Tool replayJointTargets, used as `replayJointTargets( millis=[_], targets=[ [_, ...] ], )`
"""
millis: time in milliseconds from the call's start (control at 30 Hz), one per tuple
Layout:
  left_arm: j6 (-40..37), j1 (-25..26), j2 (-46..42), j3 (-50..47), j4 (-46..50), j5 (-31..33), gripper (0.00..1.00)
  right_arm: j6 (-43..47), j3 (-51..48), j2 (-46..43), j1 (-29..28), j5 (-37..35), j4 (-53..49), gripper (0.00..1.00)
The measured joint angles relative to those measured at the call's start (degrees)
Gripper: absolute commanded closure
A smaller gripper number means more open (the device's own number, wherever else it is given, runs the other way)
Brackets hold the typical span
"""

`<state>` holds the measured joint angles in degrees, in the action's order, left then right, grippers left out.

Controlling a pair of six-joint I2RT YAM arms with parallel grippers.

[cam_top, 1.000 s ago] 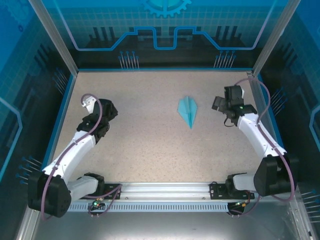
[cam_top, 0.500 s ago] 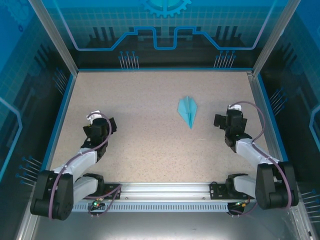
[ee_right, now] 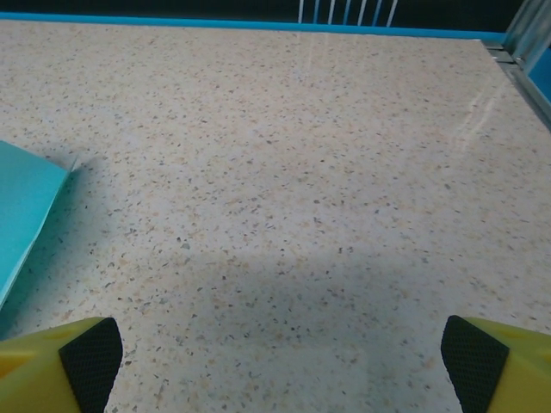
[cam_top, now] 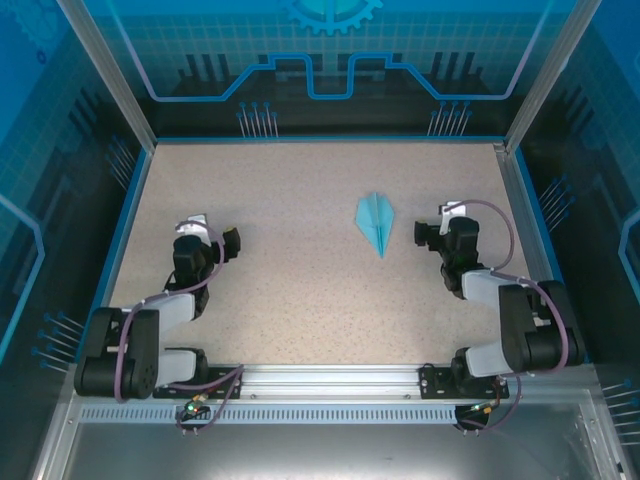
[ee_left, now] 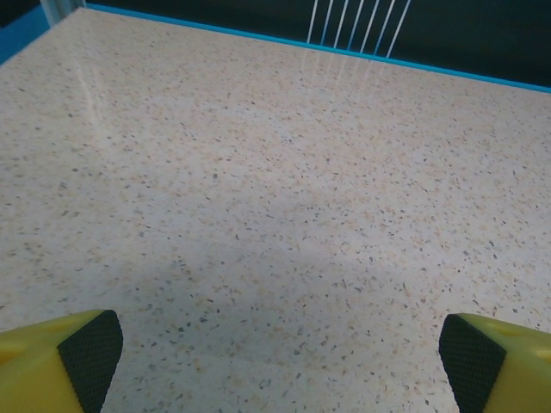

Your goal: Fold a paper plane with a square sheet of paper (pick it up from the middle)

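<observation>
Left gripper (cam_top: 231, 243): left of centre in the overhead frame, low over the speckled table (cam_top: 300, 300); yellow fingers with black pads (ee_left: 90, 353) spread wide at the lower corners of the wrist view, nothing between them.
Paper plane (cam_top: 377, 222): right of centre, flat on the table; cyan dart with a centre crease, nose toward the bottom of the frame, apart from both grippers.
Right gripper (cam_top: 424, 236): near the plane's right side, fingers spread wide, empty; cyan edge at the left border of its wrist view.
</observation>
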<state>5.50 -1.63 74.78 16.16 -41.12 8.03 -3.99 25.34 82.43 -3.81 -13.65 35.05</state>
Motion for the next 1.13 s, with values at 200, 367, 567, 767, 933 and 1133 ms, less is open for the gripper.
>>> replayJointTargets(
  millis=[200,367,567,767,933,1133],
  targets=[
    [-0.1,0.0,8.7,3.5,-2.6,-2.2,0.02,1.2,-0.6,2.1,-0.2,1.3,4.1,0.0],
    [-1.0,0.1,11.3,4.8,-4.2,-2.6,0.01,2.2,-1.1,2.9,-0.8,1.5,6.7,0.01],
    [-2.6,1.1,11.7,5.8,-4.2,-2.5,0.02,2.6,-1.1,3.1,-0.8,1.8,7.5,0.01],
    [-3.1,1.4,11.8,6.2,-4.2,-2.6,0.02,2.6,-1.2,3.1,-0.8,1.8,7.9,0.01],
    [-3.2,1.4,11.8,6.2,-4.2,-2.6,0.01,2.6,-1.2,3.1,-0.8,1.9,7.9,0.01],
    [-4.2,1.5,11.8,6.2,-4.2,-2.6,0.01,2.6,-1.2,3.1,-0.8,2.0,7.9,0.0]
  ],
)
